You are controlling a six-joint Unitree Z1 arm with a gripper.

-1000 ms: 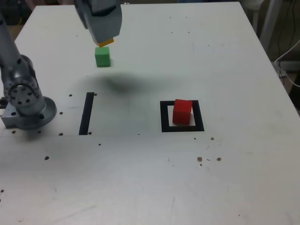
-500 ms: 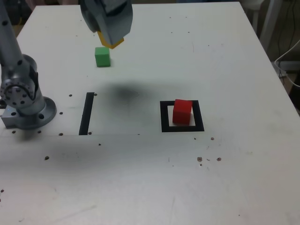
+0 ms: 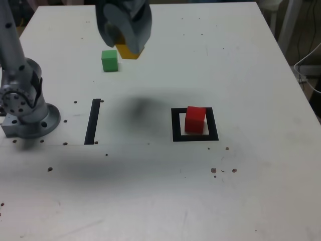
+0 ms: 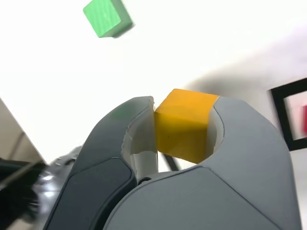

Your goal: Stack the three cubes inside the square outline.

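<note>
Exterior view: the square outline is the reference for all positions; the red cube sits inside its border, over the white centre; the yellow cube is in the hand, raised above the tabletop, well apart from the outline, on its far side and toward the exterior view's left; the green cube rests on the tabletop in that same general direction from the outline, farther out than the hand; the black strip lies to the exterior view's left of the outline. The governing relation for the next move, as judged, is the offset from hand to outline: toward the exterior view's right and toward the camera; the carry should follow that diagonal at a height that clears the red cube, then lower onto its top face.

Wrist view: the hand is closed on the yellow cube, one finger at each side, with part of the cube projecting beyond the fingers; the cube appears turned relative to the outline's sides, so rotation of the wrist may be required before release; an off-centre set-down could tip the stack; the outline is only partly in frame, with a sliver of red inside it; the green cube lies well apart from it, across the held cube.
</note>
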